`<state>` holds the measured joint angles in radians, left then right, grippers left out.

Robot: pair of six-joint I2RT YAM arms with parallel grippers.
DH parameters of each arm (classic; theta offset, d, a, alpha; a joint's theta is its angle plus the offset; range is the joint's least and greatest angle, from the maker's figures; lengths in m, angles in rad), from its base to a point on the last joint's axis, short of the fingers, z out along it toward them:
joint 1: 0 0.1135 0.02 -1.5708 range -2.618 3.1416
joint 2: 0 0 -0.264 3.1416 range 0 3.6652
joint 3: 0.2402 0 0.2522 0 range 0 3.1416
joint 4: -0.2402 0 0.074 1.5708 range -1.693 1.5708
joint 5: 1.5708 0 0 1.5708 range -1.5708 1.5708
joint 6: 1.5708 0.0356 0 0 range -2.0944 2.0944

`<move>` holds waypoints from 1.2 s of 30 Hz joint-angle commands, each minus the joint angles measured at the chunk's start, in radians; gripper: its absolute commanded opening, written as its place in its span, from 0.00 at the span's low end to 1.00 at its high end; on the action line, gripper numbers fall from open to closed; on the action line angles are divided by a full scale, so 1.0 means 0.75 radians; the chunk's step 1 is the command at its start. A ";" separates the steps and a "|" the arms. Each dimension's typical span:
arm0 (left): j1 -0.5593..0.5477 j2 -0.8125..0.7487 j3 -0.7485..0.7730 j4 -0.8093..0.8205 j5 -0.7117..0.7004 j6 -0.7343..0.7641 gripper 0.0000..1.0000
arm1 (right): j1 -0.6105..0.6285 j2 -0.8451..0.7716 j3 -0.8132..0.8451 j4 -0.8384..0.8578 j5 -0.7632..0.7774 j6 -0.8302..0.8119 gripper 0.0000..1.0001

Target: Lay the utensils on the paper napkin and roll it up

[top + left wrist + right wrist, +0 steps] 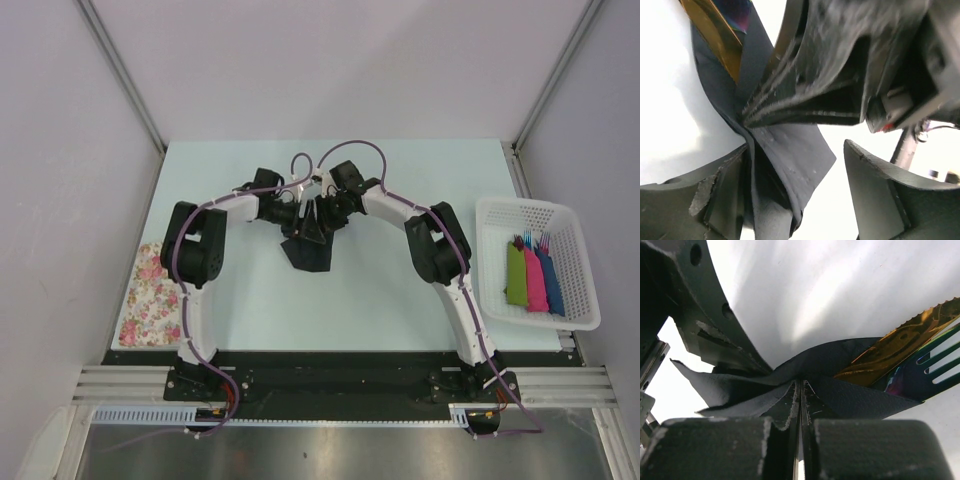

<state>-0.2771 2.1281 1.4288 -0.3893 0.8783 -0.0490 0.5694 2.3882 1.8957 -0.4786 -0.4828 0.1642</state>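
The black paper napkin point(309, 254) is lifted off the table at its far end and folded around the utensils. In the right wrist view a yellow-orange serrated knife point(905, 342) and a dark iridescent fork point(935, 365) poke out of the napkin point(860, 395). My right gripper point(801, 386) is shut on a pinched fold of the sheet. In the left wrist view my left gripper point(796, 150) is open; the napkin point(790, 155) hangs against its left finger point(695, 200), and the right gripper point(748, 118) pinches just above it. From the top, both grippers meet at the napkin's far edge, left gripper point(296, 221) and right gripper point(319, 214).
A white basket point(590, 300) at the right table edge holds green point(515, 275), pink point(535, 280) and blue point(552, 285) bundles with fork tips. A floral cloth point(150, 295) lies at the left edge, beside the left arm's base.
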 commanded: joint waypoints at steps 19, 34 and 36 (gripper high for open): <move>0.143 -0.246 -0.461 0.685 0.449 -0.759 0.62 | 0.006 0.094 -0.038 0.022 0.067 -0.027 0.01; 0.151 -0.303 -0.655 0.666 0.162 -0.820 0.76 | -0.004 0.080 -0.059 0.024 0.063 -0.039 0.01; 0.149 -0.295 -0.653 0.697 0.144 -0.837 0.76 | -0.004 0.080 -0.063 0.027 0.059 -0.041 0.01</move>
<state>-0.1715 1.9331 0.9489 0.0837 1.0466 -0.6384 0.5632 2.3898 1.8893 -0.4667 -0.5030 0.1638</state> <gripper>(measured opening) 0.756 0.013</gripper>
